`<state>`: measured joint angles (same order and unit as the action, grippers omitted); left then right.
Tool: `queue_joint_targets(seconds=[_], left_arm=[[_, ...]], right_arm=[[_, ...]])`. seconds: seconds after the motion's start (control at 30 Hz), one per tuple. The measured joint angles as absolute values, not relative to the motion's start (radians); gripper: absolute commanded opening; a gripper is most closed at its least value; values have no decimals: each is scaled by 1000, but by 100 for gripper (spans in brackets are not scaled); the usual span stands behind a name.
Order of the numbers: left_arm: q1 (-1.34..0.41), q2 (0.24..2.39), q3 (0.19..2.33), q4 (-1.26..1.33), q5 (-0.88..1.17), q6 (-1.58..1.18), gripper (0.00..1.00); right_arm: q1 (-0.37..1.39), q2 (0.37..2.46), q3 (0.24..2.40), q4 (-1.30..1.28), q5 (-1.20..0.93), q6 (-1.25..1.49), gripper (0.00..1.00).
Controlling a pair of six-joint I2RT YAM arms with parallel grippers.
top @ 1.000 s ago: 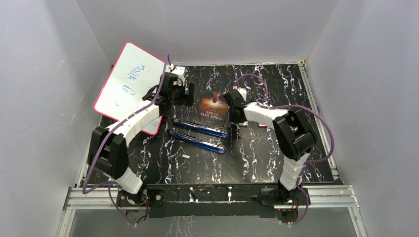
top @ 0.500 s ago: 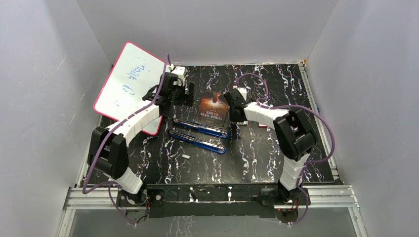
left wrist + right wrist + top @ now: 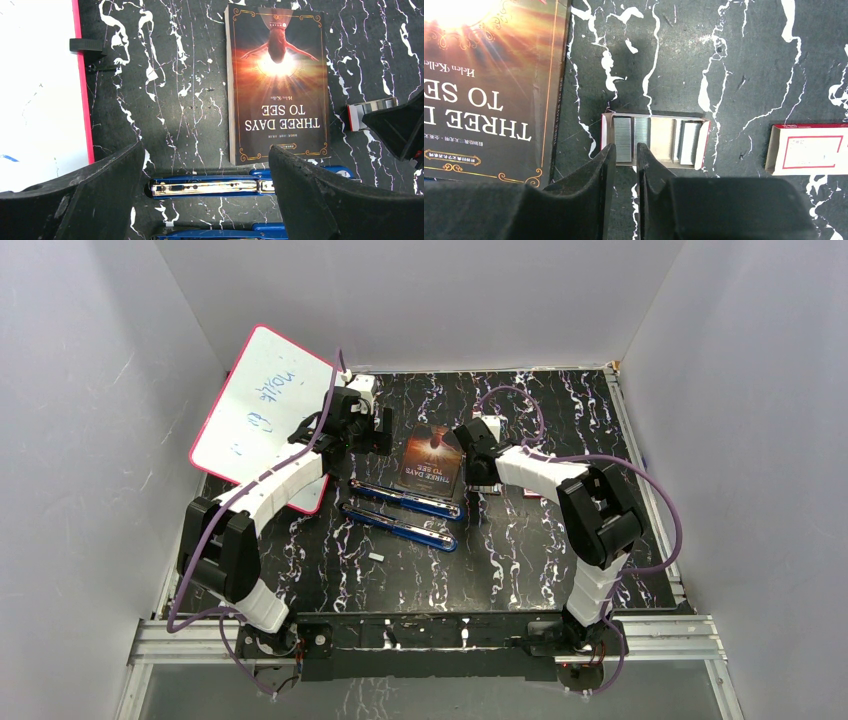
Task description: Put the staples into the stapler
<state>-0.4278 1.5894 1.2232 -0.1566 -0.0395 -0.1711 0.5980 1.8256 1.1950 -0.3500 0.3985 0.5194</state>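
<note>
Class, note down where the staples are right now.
In the right wrist view, the staples lie in a small open tray just right of the book, at the right gripper's fingertips.

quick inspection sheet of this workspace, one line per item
surface: black marbled table, small silvery piece lying loose
job's things: far stapler and near stapler, both blue, lying open; staples in an open tray
clutter: book, whiteboard, red-and-white box
grippers: left gripper open above the far stapler; right gripper, fingers nearly together at a staple strip, grip unclear
cables: purple cables looping along both arms
surroundings: plain white walls, metal frame at near edge
</note>
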Motion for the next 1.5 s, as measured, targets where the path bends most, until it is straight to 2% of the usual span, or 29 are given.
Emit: queue_joint_targets(seconds=[0.17, 1.17, 1.5], left_arm=[[-428, 1589, 1223, -157, -40, -171, 94], [-429, 1589, 1222, -157, -40, -165, 94], [-429, 1589, 1222, -157, -40, -164, 94]], right_arm=[[598, 1826, 1195, -350, 398, 518, 35], [598, 1866, 1201, -350, 390, 518, 37], [598, 1869, 1202, -350, 390, 517, 26]])
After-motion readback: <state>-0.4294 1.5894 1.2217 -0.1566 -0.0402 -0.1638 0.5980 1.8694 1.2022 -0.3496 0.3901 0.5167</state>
